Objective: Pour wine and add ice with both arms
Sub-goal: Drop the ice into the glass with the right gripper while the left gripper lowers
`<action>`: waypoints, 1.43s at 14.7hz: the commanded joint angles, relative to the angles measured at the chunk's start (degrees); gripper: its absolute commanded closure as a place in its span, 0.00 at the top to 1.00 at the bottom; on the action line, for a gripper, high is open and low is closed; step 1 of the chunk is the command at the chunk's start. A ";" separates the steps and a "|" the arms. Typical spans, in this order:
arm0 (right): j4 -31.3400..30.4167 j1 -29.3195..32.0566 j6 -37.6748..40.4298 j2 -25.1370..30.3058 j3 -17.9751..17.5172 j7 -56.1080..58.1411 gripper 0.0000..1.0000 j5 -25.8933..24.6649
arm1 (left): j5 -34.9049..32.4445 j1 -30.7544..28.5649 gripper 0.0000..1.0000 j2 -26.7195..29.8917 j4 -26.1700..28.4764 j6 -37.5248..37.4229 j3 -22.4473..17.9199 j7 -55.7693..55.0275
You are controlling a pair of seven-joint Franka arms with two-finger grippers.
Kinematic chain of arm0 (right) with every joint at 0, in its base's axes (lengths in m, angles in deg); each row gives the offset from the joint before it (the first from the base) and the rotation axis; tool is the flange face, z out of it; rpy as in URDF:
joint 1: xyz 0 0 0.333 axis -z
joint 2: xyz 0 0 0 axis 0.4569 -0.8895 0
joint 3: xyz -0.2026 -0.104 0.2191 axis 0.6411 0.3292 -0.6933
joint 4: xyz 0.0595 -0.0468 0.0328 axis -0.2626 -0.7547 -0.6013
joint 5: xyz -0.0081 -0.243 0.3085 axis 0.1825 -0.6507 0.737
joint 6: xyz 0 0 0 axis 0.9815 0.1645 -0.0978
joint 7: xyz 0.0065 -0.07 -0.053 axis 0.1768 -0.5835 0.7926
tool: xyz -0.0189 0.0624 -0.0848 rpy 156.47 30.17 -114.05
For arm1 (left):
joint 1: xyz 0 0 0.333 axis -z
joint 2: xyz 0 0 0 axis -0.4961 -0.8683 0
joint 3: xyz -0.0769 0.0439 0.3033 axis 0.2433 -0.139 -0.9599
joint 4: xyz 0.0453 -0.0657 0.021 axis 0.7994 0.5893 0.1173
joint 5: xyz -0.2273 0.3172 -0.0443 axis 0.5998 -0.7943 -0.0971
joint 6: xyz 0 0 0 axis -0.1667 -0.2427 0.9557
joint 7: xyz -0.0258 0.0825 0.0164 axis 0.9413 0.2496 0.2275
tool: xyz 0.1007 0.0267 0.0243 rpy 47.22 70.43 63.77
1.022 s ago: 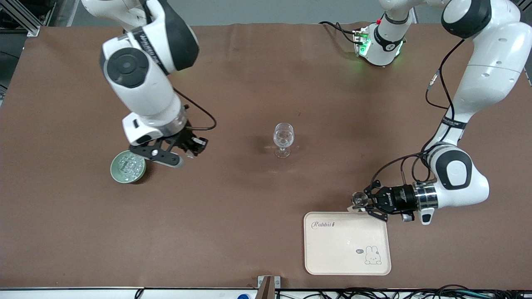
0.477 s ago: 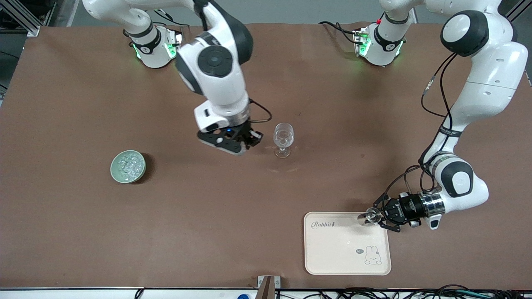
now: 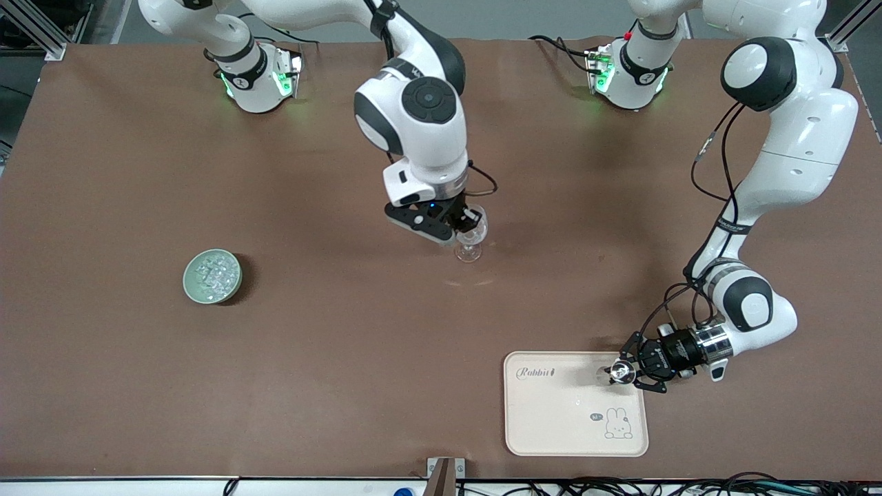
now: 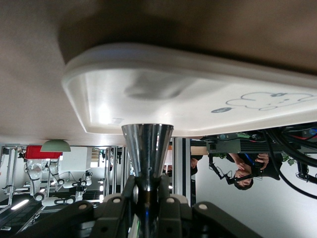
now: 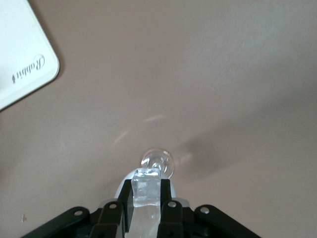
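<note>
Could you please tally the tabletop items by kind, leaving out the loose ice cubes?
Stemmed glass: 1
Green bowl: 1
Cream tray: 1
Metal jigger, held in the left gripper: 1
Total: 4

The stemmed glass (image 3: 470, 238) stands on the table (image 3: 103, 379) near its middle and serves as the landmark. The right gripper (image 3: 460, 227) hangs directly over the glass's rim, clamped on an ice cube (image 5: 145, 191). The bowl (image 3: 212, 276) of ice (image 3: 213, 274) sits on the table toward the right arm's end from the glass, slightly nearer to the front camera. The tray (image 3: 575, 403) lies nearer to the front camera than the glass, toward the left arm's end. The left gripper (image 3: 626, 372) is over the tray's edge on that same end, gripping a small metal cup (image 4: 147, 148) over the tray.
</note>
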 commanded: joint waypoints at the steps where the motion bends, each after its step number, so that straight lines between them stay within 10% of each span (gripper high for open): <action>1: 1.47 -2.07 0.80 -0.74 0.41 -1.89 0.00 0.54 | 1.46 0.85 0.02 -1.12 -2.12 0.79 -1.10 0.22; 7: 1.47 -3.40 -0.08 -1.62 0.50 -2.06 0.01 1.95 | 1.46 0.76 0.11 -2.35 -2.03 0.79 -1.54 0.75; 13: 1.30 -3.31 -2.19 -2.32 0.59 -2.24 0.02 1.86 | 1.03 -0.03 1.00 -1.57 -1.07 0.70 -1.98 0.75; 19: 1.03 -3.84 -2.02 -2.50 0.59 -2.15 0.10 1.60 | -13.43 -4.85 1.00 4.76 2.53 -5.42 -2.16 0.05; 21: 1.03 -3.75 -2.02 -2.50 0.59 -2.06 0.34 1.77 | -22.40 -6.53 1.00 7.21 2.36 -10.70 -2.16 0.05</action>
